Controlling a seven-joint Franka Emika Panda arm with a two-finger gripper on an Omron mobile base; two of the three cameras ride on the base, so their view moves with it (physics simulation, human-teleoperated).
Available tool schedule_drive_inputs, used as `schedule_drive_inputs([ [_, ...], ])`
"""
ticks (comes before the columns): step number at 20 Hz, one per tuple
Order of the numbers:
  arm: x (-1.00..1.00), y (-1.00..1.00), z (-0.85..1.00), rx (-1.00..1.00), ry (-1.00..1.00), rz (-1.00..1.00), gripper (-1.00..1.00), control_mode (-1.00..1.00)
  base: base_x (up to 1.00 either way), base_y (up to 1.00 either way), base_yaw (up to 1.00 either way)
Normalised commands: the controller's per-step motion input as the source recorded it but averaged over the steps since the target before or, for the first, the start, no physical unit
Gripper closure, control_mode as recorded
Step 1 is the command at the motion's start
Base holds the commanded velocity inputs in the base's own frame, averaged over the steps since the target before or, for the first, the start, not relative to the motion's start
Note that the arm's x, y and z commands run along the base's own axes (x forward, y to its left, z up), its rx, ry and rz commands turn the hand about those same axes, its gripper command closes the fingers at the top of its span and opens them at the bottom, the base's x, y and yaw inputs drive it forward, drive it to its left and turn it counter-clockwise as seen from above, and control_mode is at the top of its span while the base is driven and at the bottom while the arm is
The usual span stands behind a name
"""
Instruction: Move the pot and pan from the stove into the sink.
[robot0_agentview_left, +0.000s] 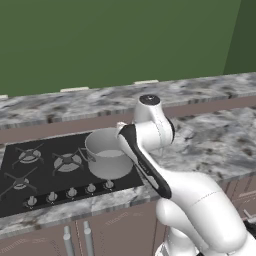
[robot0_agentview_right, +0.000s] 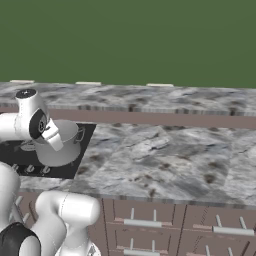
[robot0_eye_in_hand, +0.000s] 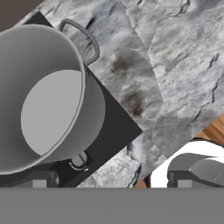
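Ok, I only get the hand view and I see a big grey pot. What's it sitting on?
Observer: The pot stands on the right end of the stove, a black cooktop with more burner grates to the pot's left.
Operator: I see one little knob. Are there more?
Observer: Yes, a row of silver knobs runs along the stove's front edge.
Operator: And what's on the other side of the pot?
Observer: A long marbled counter, with drawers below it.
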Motion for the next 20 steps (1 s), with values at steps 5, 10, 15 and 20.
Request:
schedule_drive_inputs([
  [5,0.33,0.10,-0.37,0.00,0.06,-0.02,-1.00,-1.00,0.00,0.00,0.00],
  [10,0.31,0.09,-0.36,0.00,0.05,-0.02,-1.00,-1.00,0.00,0.00,0.00],
  [15,0.33,0.10,-0.31,-0.02,0.01,-0.02,-1.00,-1.00,0.00,0.00,0.00],
  [20,0.34,0.12,-0.31,-0.02,0.00,-0.02,-1.00,-1.00,0.00,0.00,0.00],
])
